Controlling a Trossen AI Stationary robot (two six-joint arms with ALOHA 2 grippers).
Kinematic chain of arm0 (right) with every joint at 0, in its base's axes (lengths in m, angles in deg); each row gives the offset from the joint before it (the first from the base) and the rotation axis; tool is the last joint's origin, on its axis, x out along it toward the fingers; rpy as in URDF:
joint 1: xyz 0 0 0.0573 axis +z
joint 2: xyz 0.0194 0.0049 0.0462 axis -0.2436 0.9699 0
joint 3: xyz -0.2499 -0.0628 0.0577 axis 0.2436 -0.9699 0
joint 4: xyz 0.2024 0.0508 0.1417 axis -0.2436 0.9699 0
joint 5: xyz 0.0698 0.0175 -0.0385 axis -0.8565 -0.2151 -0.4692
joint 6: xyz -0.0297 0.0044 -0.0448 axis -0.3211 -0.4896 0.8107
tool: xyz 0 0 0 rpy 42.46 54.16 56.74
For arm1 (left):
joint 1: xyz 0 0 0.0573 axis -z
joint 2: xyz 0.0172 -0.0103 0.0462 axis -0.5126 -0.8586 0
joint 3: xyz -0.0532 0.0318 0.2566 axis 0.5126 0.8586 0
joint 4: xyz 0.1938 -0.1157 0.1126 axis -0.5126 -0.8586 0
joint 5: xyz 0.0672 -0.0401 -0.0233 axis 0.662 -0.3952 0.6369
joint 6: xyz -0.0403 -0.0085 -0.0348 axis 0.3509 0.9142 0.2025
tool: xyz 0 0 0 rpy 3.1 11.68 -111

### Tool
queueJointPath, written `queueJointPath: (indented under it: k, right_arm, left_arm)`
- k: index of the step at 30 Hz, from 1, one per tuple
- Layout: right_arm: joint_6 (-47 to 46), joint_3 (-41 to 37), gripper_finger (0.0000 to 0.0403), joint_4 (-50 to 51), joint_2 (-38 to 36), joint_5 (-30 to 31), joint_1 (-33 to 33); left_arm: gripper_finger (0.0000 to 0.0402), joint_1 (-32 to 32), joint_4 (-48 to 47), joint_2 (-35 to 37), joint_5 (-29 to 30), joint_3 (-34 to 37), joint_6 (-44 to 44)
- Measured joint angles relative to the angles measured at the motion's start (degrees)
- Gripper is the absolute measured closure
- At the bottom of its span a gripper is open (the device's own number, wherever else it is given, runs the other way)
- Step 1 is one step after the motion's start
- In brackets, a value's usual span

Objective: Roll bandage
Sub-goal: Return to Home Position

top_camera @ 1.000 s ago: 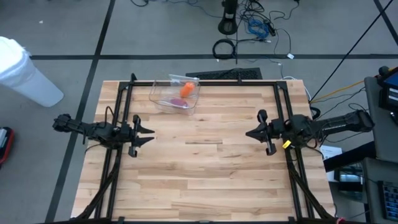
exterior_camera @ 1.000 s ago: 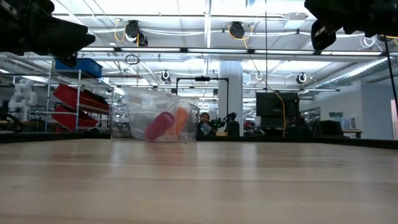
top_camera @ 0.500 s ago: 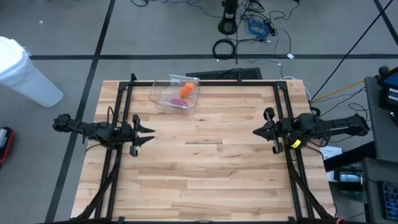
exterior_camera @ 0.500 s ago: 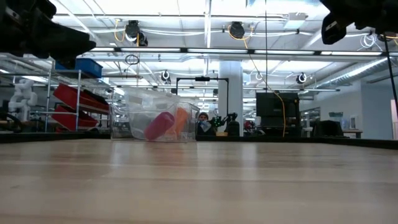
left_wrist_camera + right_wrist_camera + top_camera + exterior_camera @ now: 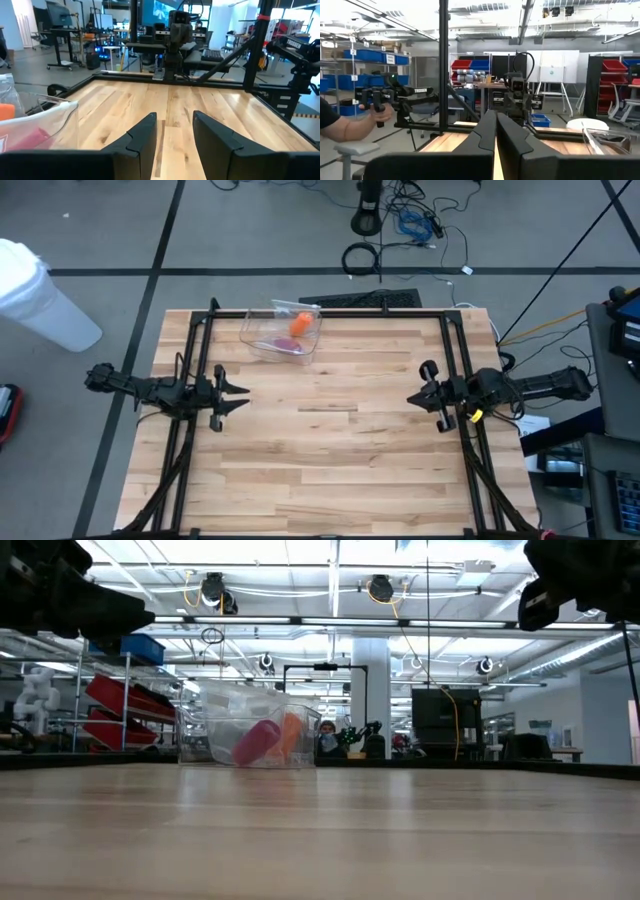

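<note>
Pink bandage [image 5: 283, 345] lies packed in the clear bin [image 5: 247, 330] by the worktop's [image 5: 330, 460] far edge, so the job looks done. Left pincer [image 5: 240, 393], spread, and right pincer [image 5: 412, 397], pressed together, hang empty near the side edges, out of the way.
</note>
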Motion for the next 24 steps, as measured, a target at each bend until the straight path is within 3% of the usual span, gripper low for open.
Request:
queueJointPath:
  k: [24]
  right_arm:
    - [0.44, 0.02, 0.0403, 15.53, -13.30, 0.00, 0.00]
  left_arm:
    - [0.0269, 0.00, 0.76, 0.02, 2.31, 0.09, -2.45]
